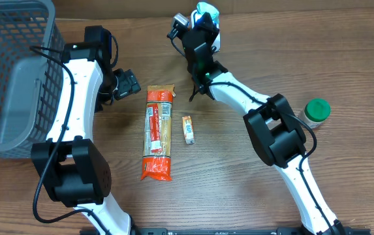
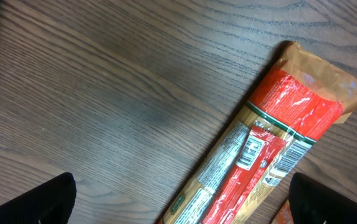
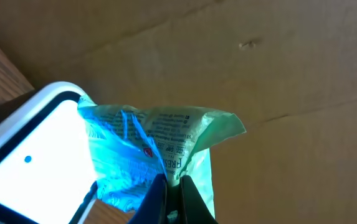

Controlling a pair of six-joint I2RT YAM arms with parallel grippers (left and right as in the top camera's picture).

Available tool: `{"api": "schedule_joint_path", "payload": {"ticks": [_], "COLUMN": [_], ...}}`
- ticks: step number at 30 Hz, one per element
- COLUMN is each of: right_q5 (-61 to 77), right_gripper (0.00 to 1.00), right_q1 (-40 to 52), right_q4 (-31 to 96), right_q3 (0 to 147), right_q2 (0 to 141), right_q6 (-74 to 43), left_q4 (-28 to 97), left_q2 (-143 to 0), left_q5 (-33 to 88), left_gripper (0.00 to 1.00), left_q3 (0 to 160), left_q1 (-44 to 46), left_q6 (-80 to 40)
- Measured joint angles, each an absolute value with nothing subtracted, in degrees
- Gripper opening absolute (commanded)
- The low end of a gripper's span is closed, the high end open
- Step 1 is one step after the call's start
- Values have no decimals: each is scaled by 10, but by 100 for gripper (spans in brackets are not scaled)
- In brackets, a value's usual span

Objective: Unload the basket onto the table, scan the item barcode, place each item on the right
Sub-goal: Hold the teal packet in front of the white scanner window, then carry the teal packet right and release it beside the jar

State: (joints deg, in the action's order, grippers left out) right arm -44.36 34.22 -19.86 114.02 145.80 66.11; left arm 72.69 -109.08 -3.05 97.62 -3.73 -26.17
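Observation:
My right gripper [image 1: 202, 23] is at the table's far edge, shut on the top fold of a green and blue printed packet [image 3: 159, 140]. The packet hangs right against the lit white face of the scanner [image 3: 32, 165]. In the overhead view the packet [image 1: 206, 9] and scanner [image 1: 215, 38] are mostly hidden behind that wrist. My left gripper [image 1: 126, 83] hovers low and open, left of a long red and tan pasta package [image 1: 158, 130]. In the left wrist view the pasta package [image 2: 259, 149] lies diagonally, barcode label up, between the black fingertips [image 2: 50, 202].
A small orange packet [image 1: 188, 129] lies right of the pasta. A green-lidded jar [image 1: 316, 111] stands at the right. A grey wire basket [image 1: 10, 72] fills the left side. A brown cardboard wall [image 3: 278, 68] rises behind the scanner.

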Motion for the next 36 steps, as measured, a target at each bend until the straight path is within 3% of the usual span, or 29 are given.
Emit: {"api": "schedule_joint_path", "payload": {"ticks": [12,17,22,27,36], "right_q5": [-497,-505,-504,-483,-272], "right_gripper": [3,3,3,4,4], "right_q1": [350,350,350,349,324], "right_q4": [-232,-176,2,244,703], "right_q3": [1140,1140,1140,1142,1148], "right_q2": [1456,1424,1329,1213,1117], "right_q6": [636,613,535,378,124], "left_q4": [727,727,727,727,727], "left_q2": [-1091,-1091,-1091,-1091,-1091], "left_q5": [-30,-31,-31,-30,-30], "left_gripper": [100,100,100,100,100], "left_q3": [976,976,976,976,976], "left_q1": [-37,-37,-37,-37,-37], "left_q6": [-262,-262,-262,-262,-262]}}
